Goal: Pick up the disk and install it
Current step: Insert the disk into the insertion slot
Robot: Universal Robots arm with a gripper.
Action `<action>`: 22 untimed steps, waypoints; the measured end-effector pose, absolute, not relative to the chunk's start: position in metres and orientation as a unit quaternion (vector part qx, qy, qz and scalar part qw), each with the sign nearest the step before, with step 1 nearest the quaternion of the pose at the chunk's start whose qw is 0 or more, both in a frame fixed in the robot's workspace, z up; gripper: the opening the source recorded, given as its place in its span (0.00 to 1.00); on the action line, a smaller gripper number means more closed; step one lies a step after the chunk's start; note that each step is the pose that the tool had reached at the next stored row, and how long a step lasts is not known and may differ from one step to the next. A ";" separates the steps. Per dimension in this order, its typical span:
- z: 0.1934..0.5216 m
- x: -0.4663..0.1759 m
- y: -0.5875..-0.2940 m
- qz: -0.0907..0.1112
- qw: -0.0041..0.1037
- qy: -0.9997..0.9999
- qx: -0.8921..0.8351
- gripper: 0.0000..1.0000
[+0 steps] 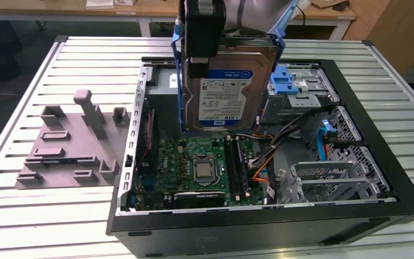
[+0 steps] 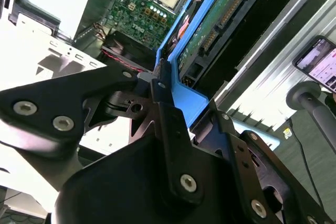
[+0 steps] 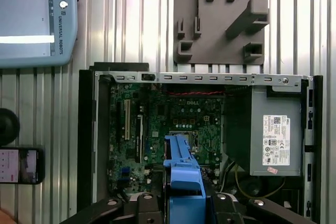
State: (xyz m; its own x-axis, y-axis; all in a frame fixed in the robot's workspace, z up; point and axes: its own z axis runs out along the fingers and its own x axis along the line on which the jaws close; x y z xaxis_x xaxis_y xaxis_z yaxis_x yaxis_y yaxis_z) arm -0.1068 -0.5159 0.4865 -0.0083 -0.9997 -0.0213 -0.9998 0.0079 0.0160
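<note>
Clamping the flat silver blue-framed disk (image 1: 228, 89) upright at the exterior view's upper centre, black gripper (image 1: 204, 54) probably clears the open black computer case (image 1: 264, 232).

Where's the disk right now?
In the exterior view, the disk is held upright in the claw, above the open computer case and just over the green motherboard.
</note>
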 end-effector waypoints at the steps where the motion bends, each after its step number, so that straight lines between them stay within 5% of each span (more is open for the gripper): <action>1: 0.486 -0.106 -0.517 0.013 0.002 0.710 -0.704 0.37; 22: 0.486 -0.078 -0.534 0.013 0.002 0.710 -0.704 0.37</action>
